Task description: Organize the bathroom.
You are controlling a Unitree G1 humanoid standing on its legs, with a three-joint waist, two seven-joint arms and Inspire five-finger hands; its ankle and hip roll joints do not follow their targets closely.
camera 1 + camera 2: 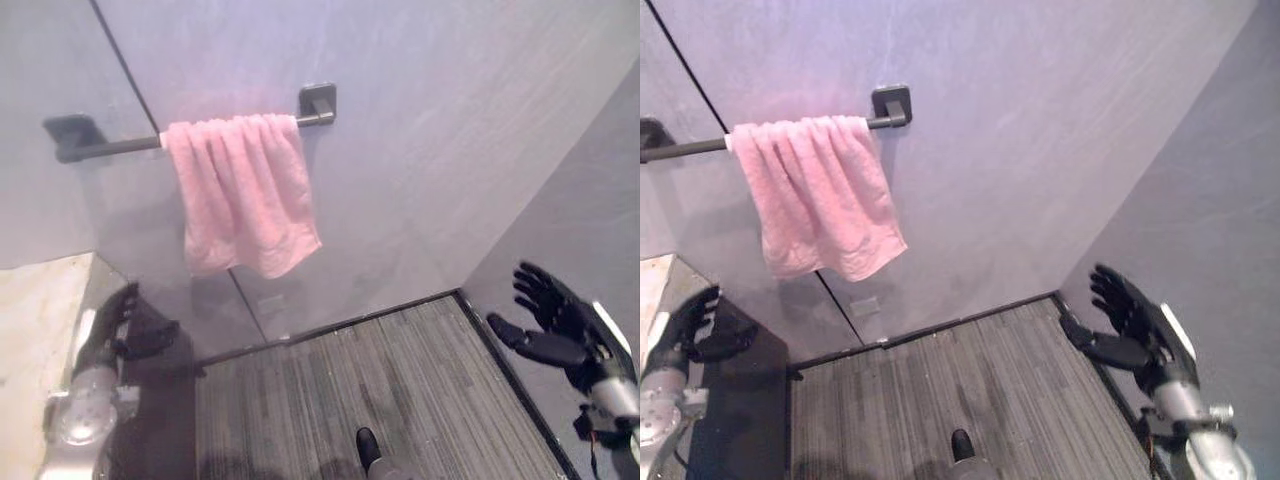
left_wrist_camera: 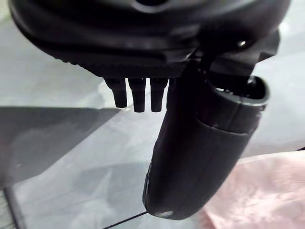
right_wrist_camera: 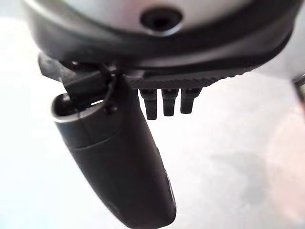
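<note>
A pink towel point(image 1: 243, 193) hangs bunched over the dark wall bar point(image 1: 110, 148), while the left hand point(image 1: 112, 325) and right hand point(image 1: 548, 320) hover low on either side, fingers spread, grasping nothing.

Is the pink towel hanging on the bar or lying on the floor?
Hanging: the towel is draped, bunched in folds, over the bar, above the floor.
</note>
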